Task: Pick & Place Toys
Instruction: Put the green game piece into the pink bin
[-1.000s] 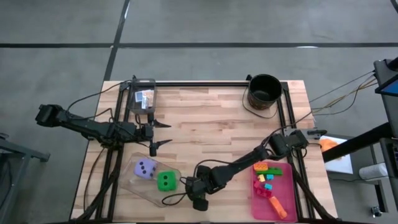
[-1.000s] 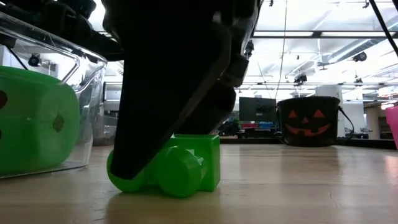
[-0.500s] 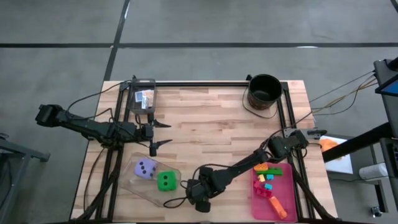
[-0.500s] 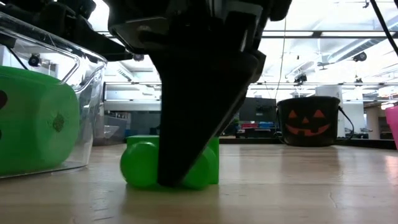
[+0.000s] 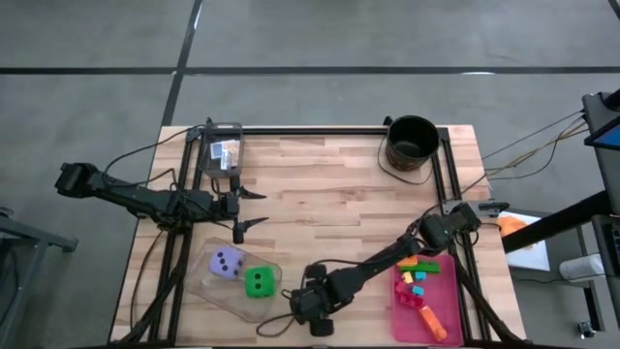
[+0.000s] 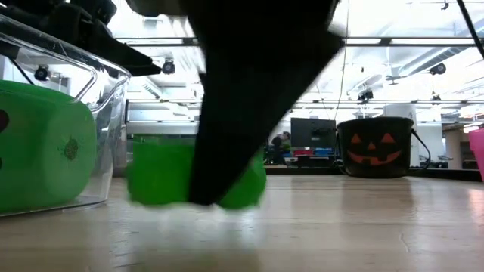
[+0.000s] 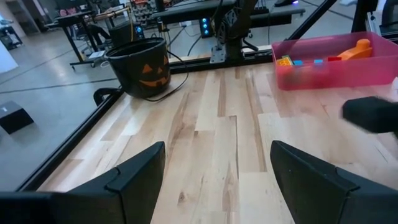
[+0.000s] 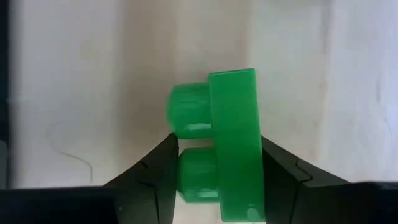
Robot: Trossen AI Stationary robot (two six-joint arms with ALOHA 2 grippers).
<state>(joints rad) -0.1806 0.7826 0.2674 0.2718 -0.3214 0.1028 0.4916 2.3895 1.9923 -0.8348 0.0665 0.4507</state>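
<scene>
Dice (image 5: pixel 242 272) left, tray (image 5: pixel 447 291) right, bucket (image 5: pixel 412 142) behind.

A green brick (image 8: pixel 231 143) with 2 round studs is held in the right gripper just off the wood, near the table's front edge. A purple dotted die (image 5: pixel 227 262) and a green die (image 5: pixel 258 282) sit side by side. Small colourful bricks (image 5: pixel 417 276) lie heaped together.

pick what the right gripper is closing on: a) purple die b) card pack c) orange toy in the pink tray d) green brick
d: the right wrist view shows the green brick sitting between the right gripper fingers, pressed on both sides, just above the table near the clear bin.
</scene>
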